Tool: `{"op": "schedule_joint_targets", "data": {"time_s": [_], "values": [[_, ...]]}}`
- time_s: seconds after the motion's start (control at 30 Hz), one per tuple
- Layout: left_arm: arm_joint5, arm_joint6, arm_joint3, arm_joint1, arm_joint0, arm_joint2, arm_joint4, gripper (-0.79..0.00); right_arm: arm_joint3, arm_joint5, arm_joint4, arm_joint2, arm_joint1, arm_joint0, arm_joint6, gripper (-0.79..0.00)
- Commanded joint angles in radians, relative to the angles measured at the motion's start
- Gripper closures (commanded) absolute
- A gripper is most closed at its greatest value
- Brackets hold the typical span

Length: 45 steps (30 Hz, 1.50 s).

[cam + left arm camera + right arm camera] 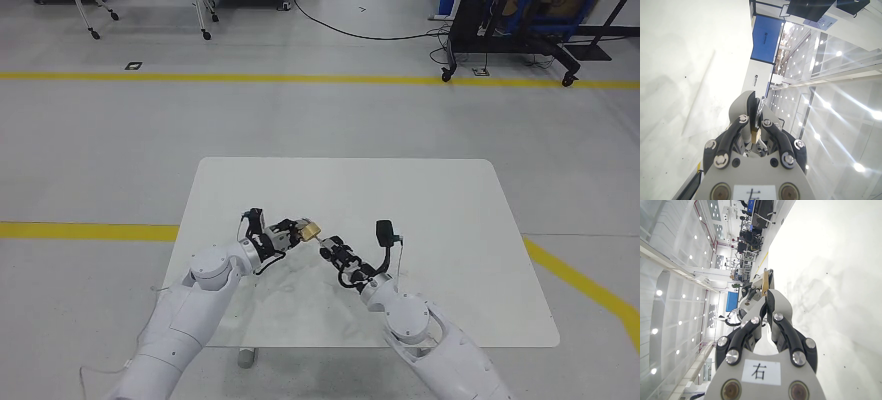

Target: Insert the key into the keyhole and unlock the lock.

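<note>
Sitting pinched in the left pincer (757, 102) (by its shackle (761, 106)), the lock (755, 135).

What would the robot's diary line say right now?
left gripper: shut on small brass padlock | right gripper: shut, tips at padlock's end | both held over white table

Bare surface of the table (450, 200) is recorded beyond the arms, toward the far edge and out to both side edges; passage is afforded there. The near middle is obstructed: the left gripper (296, 233) and right gripper (327, 245) are set tip to tip, with the lock (311, 230) held between them. Crossing by either arm is barred by the other.
</note>
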Motion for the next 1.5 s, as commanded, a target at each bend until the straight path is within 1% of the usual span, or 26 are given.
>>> {"op": "schedule_joint_targets", "data": {"time_s": [0.0, 0.23, 0.37, 0.53, 0.63, 0.83, 1.47], "values": [[0.000, -0.004, 0.002, -0.001, -0.002, 0.003, 0.005, 0.000, 0.001, 0.005, -0.004, -0.003, -0.002, 0.001, 0.001, 0.000], [-0.004, -0.009, 0.008, -0.003, -0.006, 0.007, 0.013, 0.000, 0.005, 0.002, -0.013, -0.004, -0.010, 0.001, -0.013, 0.000], [-0.002, 0.017, 0.016, -0.006, -0.005, 0.002, -0.002, 0.000, 0.002, -0.011, -0.036, -0.005, -0.014, -0.006, -0.056, 0.000], [0.032, 0.065, 0.030, -0.011, -0.005, -0.010, -0.053, 0.000, -0.005, -0.022, -0.071, -0.019, -0.023, -0.021, -0.133, 0.000], [0.044, 0.068, 0.032, -0.015, -0.005, -0.011, -0.075, 0.000, 0.002, -0.018, -0.067, -0.029, -0.031, -0.021, -0.157, 0.000], [0.047, 0.053, 0.027, -0.018, -0.002, 0.003, -0.067, 0.000, 0.026, -0.011, -0.059, -0.041, -0.045, -0.011, -0.192, 0.000], [0.052, 0.041, 0.017, -0.021, 0.002, 0.006, -0.037, 0.000, 0.066, -0.005, -0.071, -0.040, -0.072, 0.006, -0.202, 0.000]]}}
